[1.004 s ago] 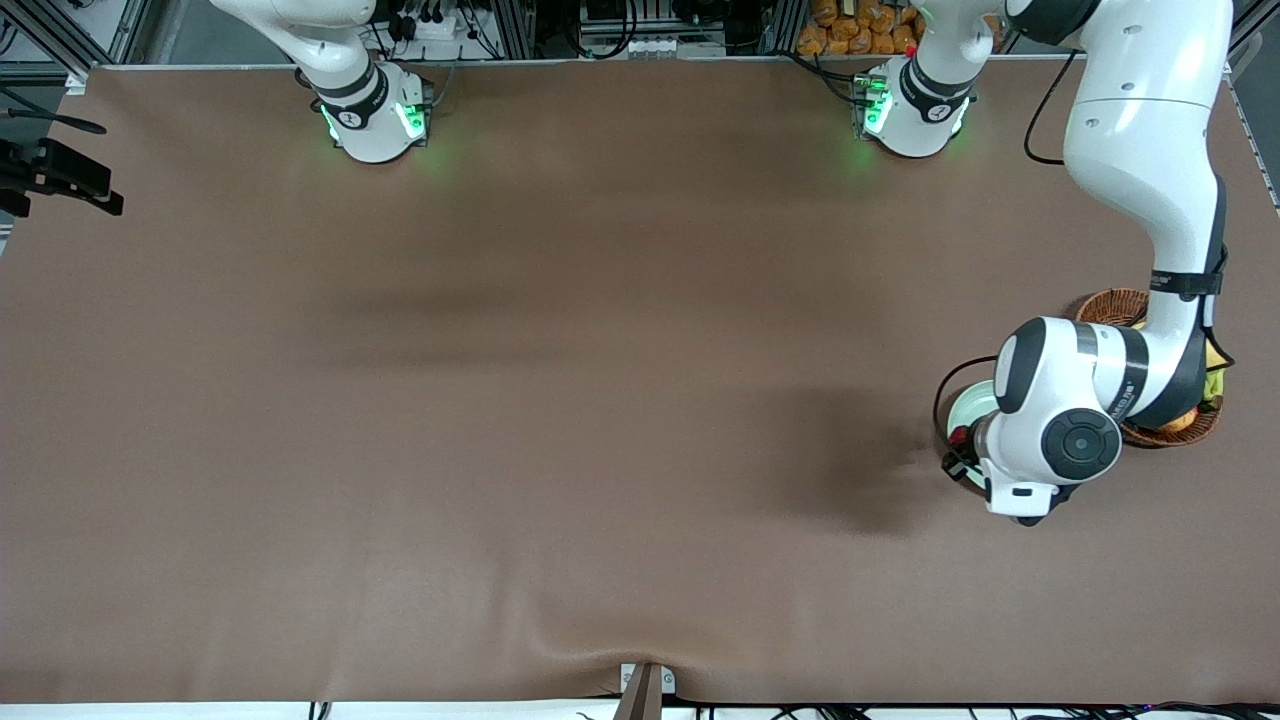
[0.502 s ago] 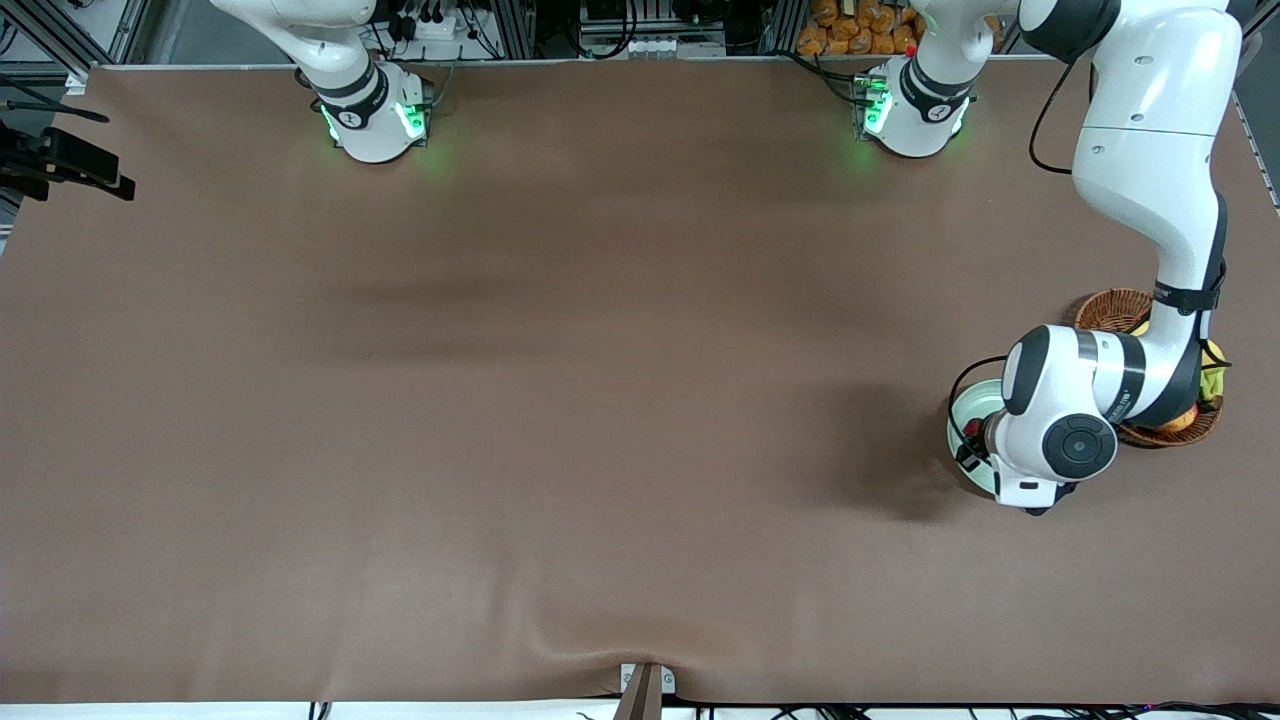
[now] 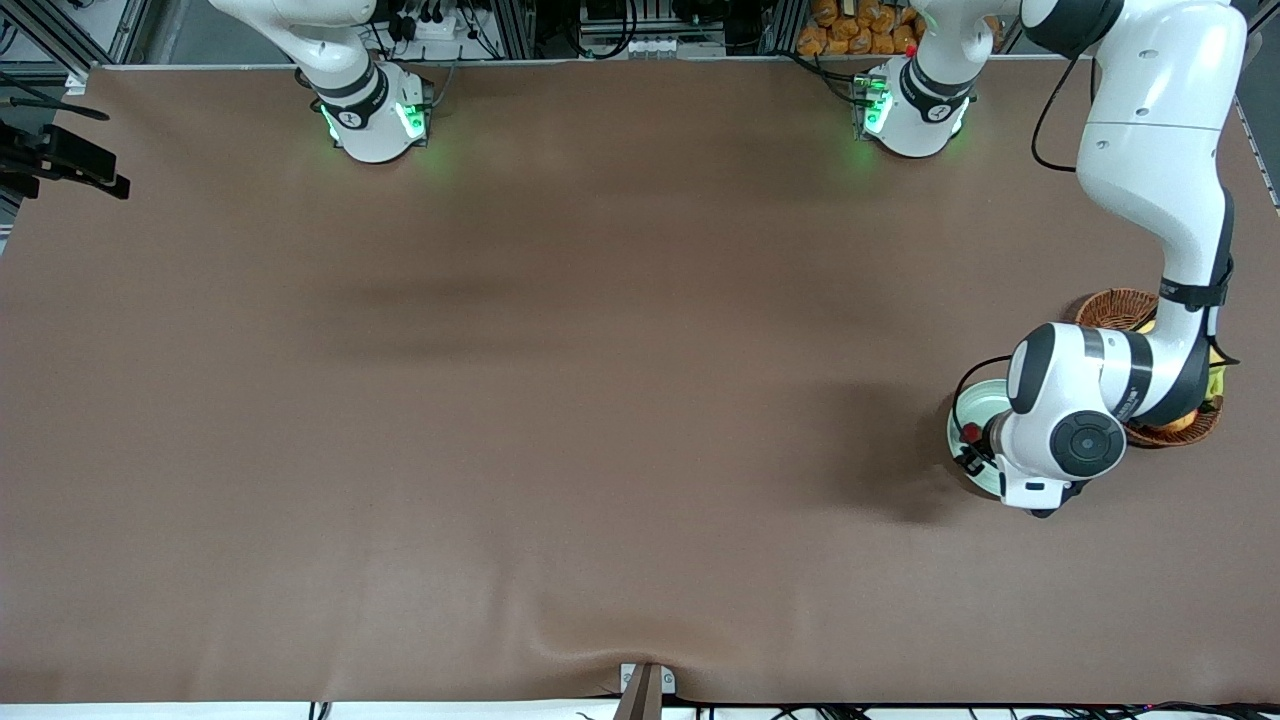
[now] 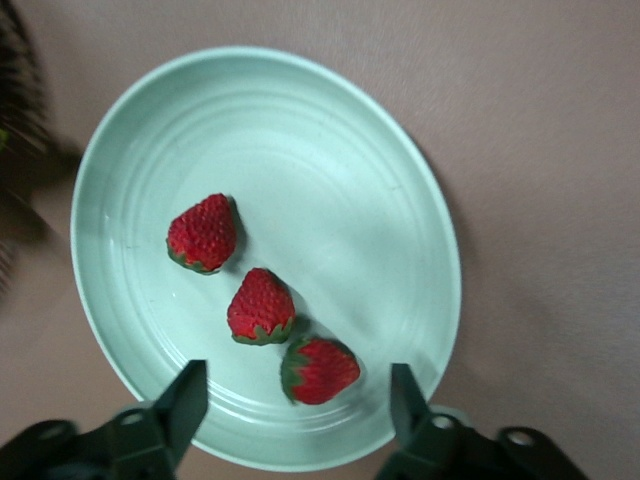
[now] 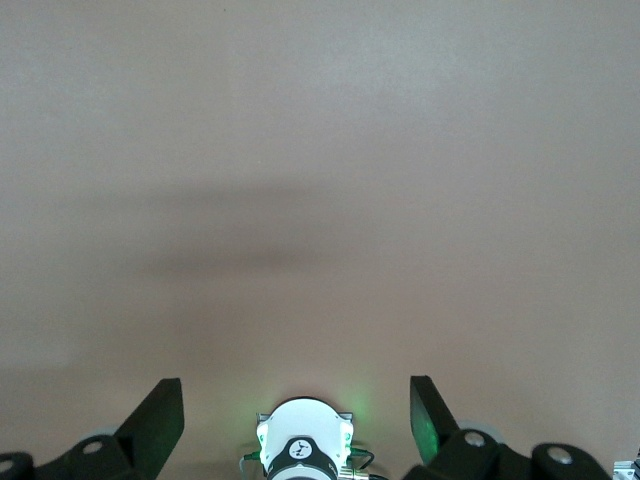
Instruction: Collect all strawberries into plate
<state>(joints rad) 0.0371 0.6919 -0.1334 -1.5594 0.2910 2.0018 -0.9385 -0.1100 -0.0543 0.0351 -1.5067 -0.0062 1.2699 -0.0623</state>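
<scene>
Three strawberries lie on the pale green plate [image 4: 330, 170]: one [image 4: 203, 233] nearest its middle, a second [image 4: 261, 307] beside it, and a third [image 4: 320, 370] closest to the rim. My left gripper [image 4: 297, 400] hangs open just above the plate, its fingers astride the third berry and apart from it. In the front view the left wrist [image 3: 1062, 440] covers most of the plate [image 3: 968, 408], and one strawberry [image 3: 970, 432] peeks out. My right gripper [image 5: 293, 410] is open and holds nothing, over bare table.
A brown wicker basket [image 3: 1112, 306] with yellow and orange fruit stands beside the plate, toward the left arm's end of the table, partly under the left forearm. The brown cloth [image 3: 600, 400] has a wrinkle at its near edge.
The left gripper has opened and the third strawberry now lies on the plate. The left wrist shifted slightly toward the basket. The right arm has moved only slightly.
</scene>
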